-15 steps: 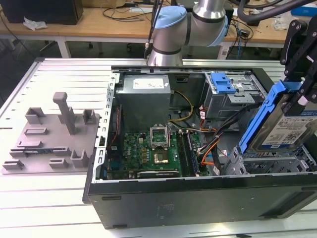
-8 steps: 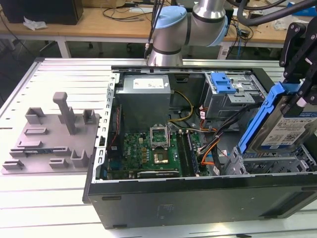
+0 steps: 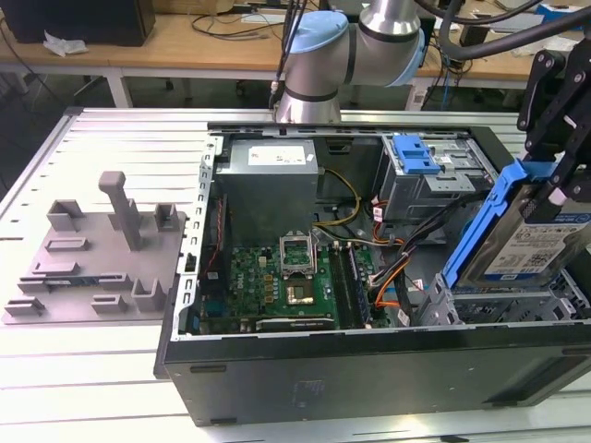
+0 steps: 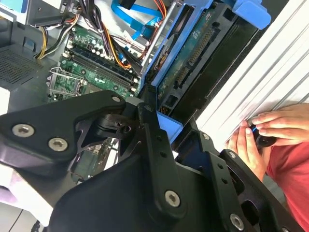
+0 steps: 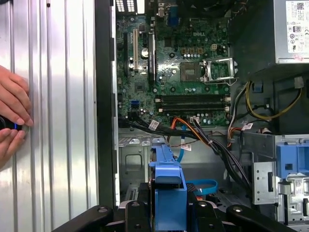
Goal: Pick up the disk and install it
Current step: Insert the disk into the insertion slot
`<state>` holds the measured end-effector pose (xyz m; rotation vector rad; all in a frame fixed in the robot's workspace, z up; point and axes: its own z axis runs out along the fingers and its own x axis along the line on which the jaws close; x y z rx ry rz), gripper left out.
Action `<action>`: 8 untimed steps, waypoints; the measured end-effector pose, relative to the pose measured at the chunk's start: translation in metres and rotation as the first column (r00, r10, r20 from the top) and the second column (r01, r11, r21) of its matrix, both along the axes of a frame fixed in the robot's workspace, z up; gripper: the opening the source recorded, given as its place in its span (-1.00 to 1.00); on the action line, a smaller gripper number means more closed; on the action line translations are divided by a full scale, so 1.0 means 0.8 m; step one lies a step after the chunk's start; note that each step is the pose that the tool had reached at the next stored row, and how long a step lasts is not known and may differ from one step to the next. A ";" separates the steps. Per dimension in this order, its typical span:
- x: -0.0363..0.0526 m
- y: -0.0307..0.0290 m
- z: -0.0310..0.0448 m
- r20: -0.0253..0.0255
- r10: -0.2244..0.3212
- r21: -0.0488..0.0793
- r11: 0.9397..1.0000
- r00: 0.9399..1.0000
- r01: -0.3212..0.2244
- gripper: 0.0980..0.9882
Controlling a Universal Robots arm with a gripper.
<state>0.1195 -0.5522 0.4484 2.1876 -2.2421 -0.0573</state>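
Plainly, the work stood mid-carry. On the slotted aluminium table (image 3: 120, 148), near its edge at the exterior view's left, lay a flat grey plastic fixture plate with upright pegs (image 3: 92, 268), with a thin strip resting in its holders. Beside it sat the open black metal computer case (image 3: 369, 369). A large grey metal power-supply box (image 3: 272, 175) filled its rear corner, and a green motherboard (image 3: 268, 281) lay in front of that. Further along were a small blue ribbed plastic latch (image 3: 413, 154) and a loose bundle of orange and black cables (image 3: 388, 286). At the case's end on the exterior view's right, the black gripper (image 3: 557, 180) was clamped on the disk (image 3: 534, 245), a flat silver hard drive with a blue-and-white label in a blue plastic carrier. It hung tilted above the silver metal drive cage (image 3: 503, 309), not yet seated. A person's hand (image 5: 12, 121) rested on the table outside the case wall (well apart from the arm). To do this step well, I judged that the carrier had to be levelled and squared to the cage's guides. The cables needed to stay clear of the opening, and the descent had to be slow so neither side caught.
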 end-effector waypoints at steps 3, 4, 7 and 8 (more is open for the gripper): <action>0.000 0.0000 -0.0048 0.000 0.000 0.000 1.000 1.000 0.000 -0.40; 0.000 0.0000 -0.0057 0.000 0.000 0.000 1.000 1.000 0.000 -0.40; 0.000 0.0000 -0.0129 0.000 0.000 0.000 1.000 1.000 0.000 -0.40; 0.000 0.0000 -0.0149 0.000 0.000 0.000 1.000 1.000 0.000 -0.40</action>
